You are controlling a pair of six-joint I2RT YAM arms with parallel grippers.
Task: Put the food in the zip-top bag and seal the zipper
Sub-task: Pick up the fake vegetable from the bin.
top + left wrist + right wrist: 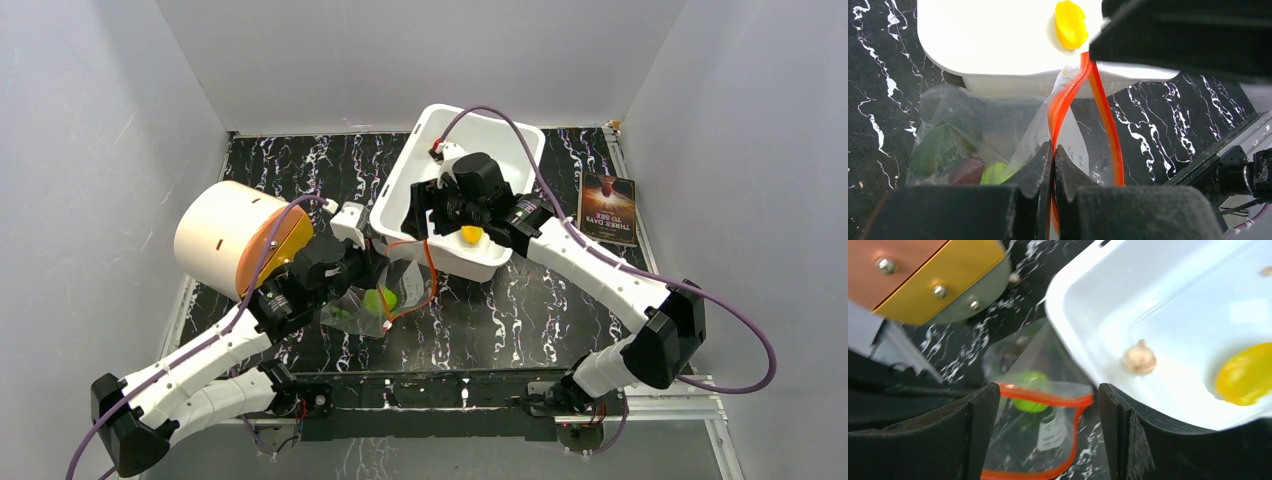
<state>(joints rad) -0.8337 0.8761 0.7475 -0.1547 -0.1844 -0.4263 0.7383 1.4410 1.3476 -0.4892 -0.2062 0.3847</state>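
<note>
My left gripper is shut on the red-orange zipper and holds the mouth of the clear zip-top bag open beside the white tub. Inside the bag lie the dark green avocado, the purple-brown fruit and the lime. My right gripper is open and empty, hovering over the bag's mouth at the tub's near-left rim. In the tub lie the yellow mango piece and a beige garlic bulb.
A large white cylinder with an orange-yellow face stands close to the left of the bag. A dark booklet lies at the far right. The tub stands flat on the table at the bag's far side. Grey walls enclose the table.
</note>
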